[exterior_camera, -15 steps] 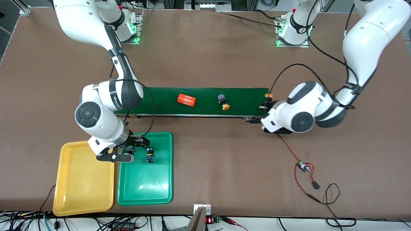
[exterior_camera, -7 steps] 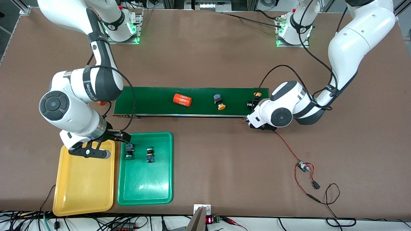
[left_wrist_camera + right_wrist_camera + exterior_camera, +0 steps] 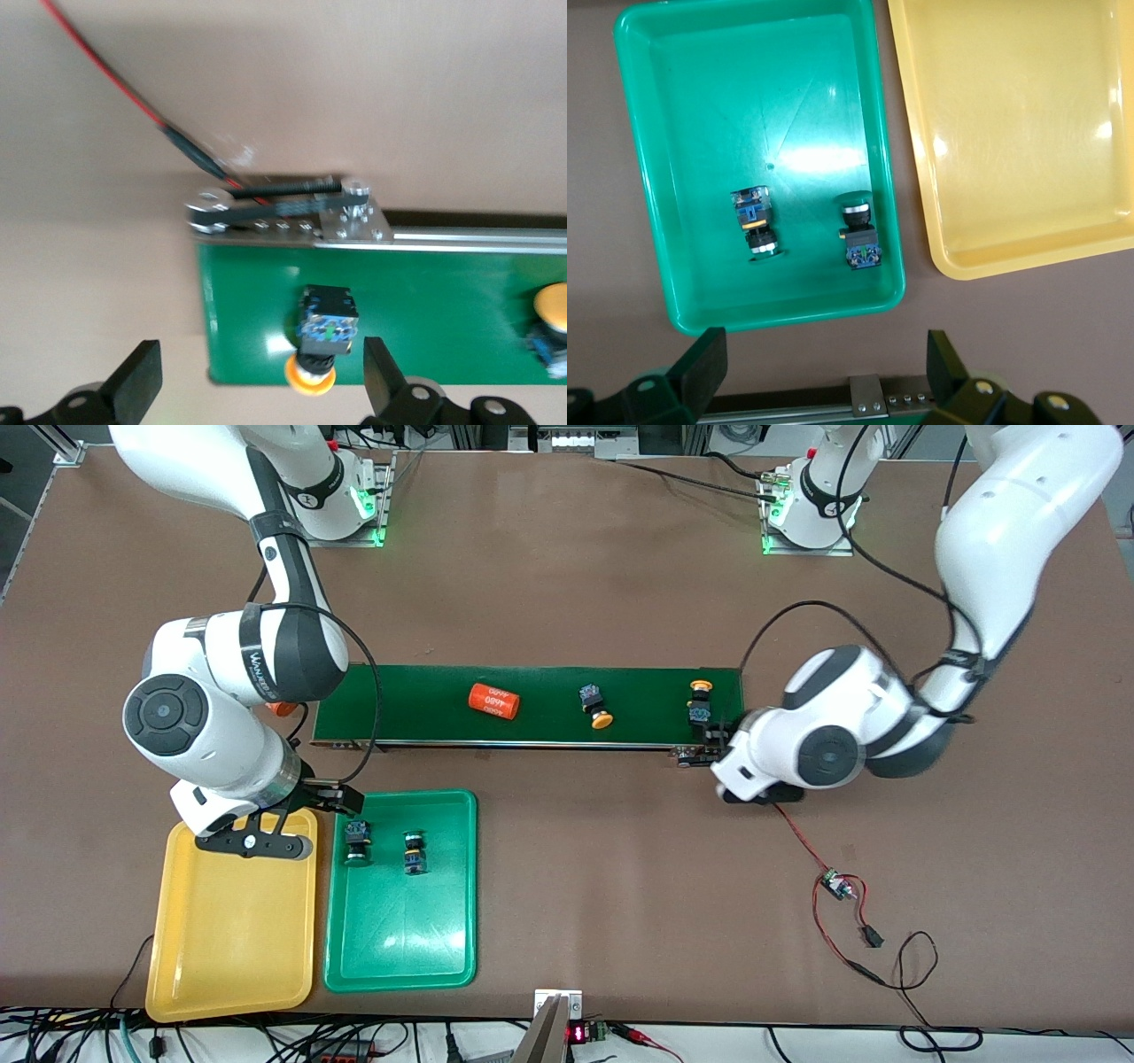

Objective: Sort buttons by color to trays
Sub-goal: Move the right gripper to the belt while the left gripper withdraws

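Note:
Two green-capped buttons (image 3: 357, 841) (image 3: 414, 852) lie in the green tray (image 3: 399, 948); both also show in the right wrist view (image 3: 858, 232) (image 3: 755, 223). The yellow tray (image 3: 230, 939) beside it holds nothing. Two yellow-capped buttons lie on the dark-green belt (image 3: 416, 700): one mid-belt (image 3: 596, 708), one at the left arm's end (image 3: 700, 701). My left gripper (image 3: 714, 732) is open and empty over that end, the button (image 3: 323, 341) between its fingers. My right gripper (image 3: 323, 795) is open and empty, over the gap between belt and trays (image 3: 822, 363).
An orange cylinder with white print (image 3: 493, 701) lies on the belt toward the right arm's end. A small orange piece (image 3: 282, 709) sits by that belt end. A red and black wire with a small board (image 3: 834, 884) lies toward the left arm's end.
My right gripper left a green button in the green tray and swung off toward the yellow tray's corner. My left hand drew back from the belt end, a yellow button now free there. Belt items drifted toward the right arm's end.

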`<action>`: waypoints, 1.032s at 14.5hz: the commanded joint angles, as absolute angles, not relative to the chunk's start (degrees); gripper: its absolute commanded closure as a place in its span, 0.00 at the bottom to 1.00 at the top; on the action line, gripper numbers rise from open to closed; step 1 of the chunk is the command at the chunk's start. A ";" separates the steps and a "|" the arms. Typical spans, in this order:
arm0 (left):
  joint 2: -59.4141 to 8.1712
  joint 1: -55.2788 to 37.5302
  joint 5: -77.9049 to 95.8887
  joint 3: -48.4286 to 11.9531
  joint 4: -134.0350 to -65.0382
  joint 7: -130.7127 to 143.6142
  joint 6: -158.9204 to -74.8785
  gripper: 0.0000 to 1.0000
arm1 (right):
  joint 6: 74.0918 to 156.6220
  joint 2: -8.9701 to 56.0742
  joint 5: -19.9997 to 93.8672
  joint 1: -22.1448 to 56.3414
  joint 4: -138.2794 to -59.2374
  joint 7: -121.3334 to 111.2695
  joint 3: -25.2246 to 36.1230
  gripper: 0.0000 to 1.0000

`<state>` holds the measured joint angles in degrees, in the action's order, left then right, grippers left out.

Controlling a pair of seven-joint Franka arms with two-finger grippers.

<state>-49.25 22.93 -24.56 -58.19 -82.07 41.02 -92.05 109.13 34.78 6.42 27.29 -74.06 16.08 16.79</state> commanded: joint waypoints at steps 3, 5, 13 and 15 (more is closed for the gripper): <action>-48.60 22.76 -24.60 -58.27 -71.03 40.26 -85.43 0.00 | 104.26 33.31 5.45 30.58 -75.67 20.10 16.79 0.00; -48.60 23.03 -26.71 -58.27 -70.49 39.38 -85.17 0.00 | 103.62 33.22 5.36 33.99 -75.67 26.95 16.70 0.00; -39.76 26.29 -31.91 -53.38 -69.69 14.72 -84.11 0.00 | 103.89 34.63 6.33 49.99 -79.28 37.35 16.44 0.00; -35.09 23.13 -27.27 -44.61 -69.87 7.16 -84.29 0.00 | 104.50 35.67 7.55 52.46 -79.19 39.10 16.44 0.00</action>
